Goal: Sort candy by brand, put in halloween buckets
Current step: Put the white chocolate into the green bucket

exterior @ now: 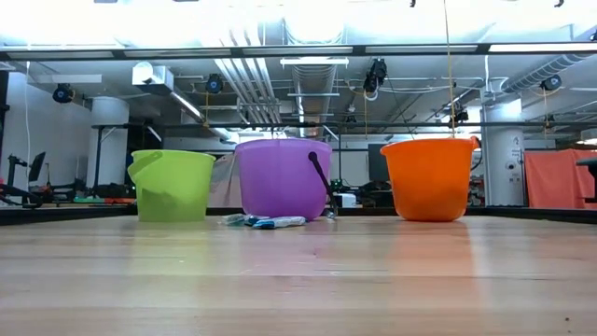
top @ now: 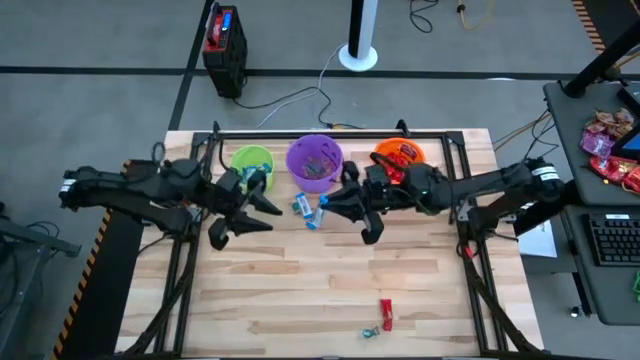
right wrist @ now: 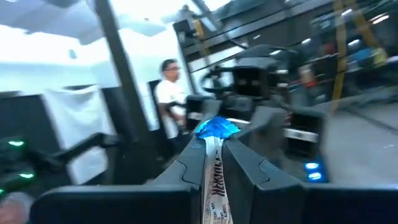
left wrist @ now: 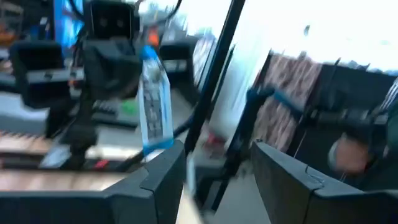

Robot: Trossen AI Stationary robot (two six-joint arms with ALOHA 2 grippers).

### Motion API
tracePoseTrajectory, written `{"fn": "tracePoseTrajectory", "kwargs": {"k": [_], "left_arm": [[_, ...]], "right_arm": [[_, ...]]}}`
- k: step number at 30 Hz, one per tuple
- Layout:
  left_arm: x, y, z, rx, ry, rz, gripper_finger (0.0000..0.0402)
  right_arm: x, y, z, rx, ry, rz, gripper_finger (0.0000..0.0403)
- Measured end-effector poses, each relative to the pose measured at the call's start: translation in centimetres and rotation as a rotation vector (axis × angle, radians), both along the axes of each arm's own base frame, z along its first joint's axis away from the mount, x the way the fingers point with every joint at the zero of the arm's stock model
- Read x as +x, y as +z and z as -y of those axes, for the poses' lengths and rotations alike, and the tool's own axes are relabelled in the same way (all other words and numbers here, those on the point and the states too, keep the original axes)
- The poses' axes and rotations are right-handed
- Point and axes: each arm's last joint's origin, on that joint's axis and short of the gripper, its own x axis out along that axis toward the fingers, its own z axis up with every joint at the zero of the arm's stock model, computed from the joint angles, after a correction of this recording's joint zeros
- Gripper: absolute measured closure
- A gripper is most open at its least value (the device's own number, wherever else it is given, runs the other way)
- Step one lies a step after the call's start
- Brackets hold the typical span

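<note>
Right hand pinching a blue-and-white candy at frame centre, left hand spread, empty, centre-left, green bucket, purple bucket, orange bucket along the surface's upper edge, red candy lower right

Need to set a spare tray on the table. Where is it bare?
The wood between the arms and the near edge is free, save a red candy near right. The back row of buckets, with both grippers, is crowded.
</note>
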Motion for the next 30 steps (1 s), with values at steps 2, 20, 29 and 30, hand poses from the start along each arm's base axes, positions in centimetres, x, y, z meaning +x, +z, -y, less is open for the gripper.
{"fn": "tracePoseTrajectory", "kwargs": {"k": [2, 20, 29, 30], "left_arm": [[0.4, -1.3, 0.0, -0.067, -0.011, 0.058, 0.0233], [4.9, -3.1, 0.9, -0.109, -0.185, 0.115, 0.0236], [4.9, -3.0, 0.7, -0.074, -0.190, 0.121, 0.0381], [4.9, -2.9, 0.6, -0.075, -0.185, 0.117, 0.0383]], "right_arm": [[0.8, 0.0, -0.1, 0.000, 0.059, -0.001, 0.0374], [6.9, 1.9, -0.5, -0.069, 0.237, -0.066, 0.0374], [6.7, 2.1, 0.0, -0.054, 0.216, -0.110, 0.0358], [6.6, 2.2, 0.2, -0.049, 0.208, -0.126, 0.0348]]}}
